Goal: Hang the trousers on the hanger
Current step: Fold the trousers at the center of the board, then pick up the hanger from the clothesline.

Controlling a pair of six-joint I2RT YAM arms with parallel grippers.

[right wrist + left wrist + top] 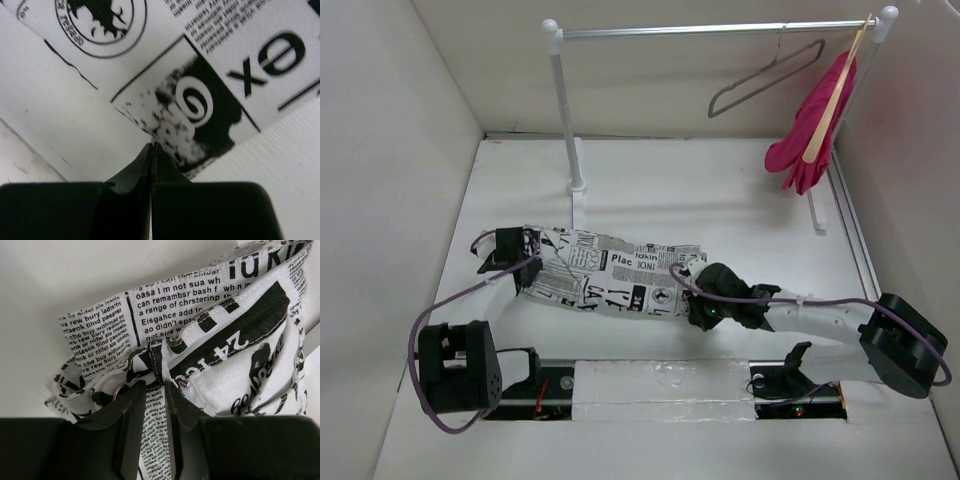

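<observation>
The trousers [610,275], white with black newspaper print, lie flat across the middle of the table. My left gripper [510,250] is at their left, waist end. In the left wrist view its fingers [131,415] are closing on a fold of the printed cloth [210,330] beside a metal button. My right gripper [700,312] is at the near edge of the right, leg end. Its jaws are shut tight [152,146], with the tips pinching the very edge of the cloth [210,60]. The grey wire hanger [765,80] hangs empty on the rail at the back right.
A white clothes rail [720,30] stands on two posts [566,110] at the back. A pink garment [815,130] on a pale wooden hanger hangs at its right end, next to the wire hanger. White walls close in both sides.
</observation>
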